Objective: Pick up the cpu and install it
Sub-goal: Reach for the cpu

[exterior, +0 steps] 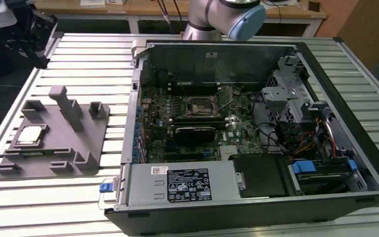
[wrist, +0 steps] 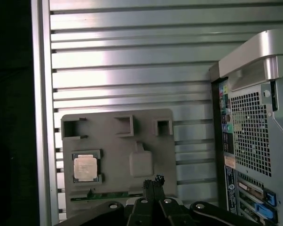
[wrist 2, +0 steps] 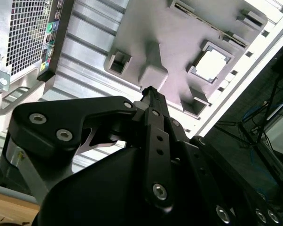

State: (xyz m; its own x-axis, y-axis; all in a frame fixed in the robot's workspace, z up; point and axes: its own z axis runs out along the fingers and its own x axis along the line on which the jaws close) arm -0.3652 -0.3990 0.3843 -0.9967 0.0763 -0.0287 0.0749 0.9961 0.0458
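The cpu, a small silvery square chip with a pale rim, lies flat in a recess at the exterior view's left side of the grey tray. Both wrist views look down on it, cpu and cpu, still seated in the tray. My gripper hangs well above the tray, off to the side of the cpu and near the tray's tall post. Its black fingertips are pressed together with nothing between them. The black socket sits open on the motherboard inside the computer case.
The open computer case fills the exterior view's right half of the slatted metal table; its rear panel stands close beside the tray. The tray carries one upright post. Black equipment stands at the far left corner.
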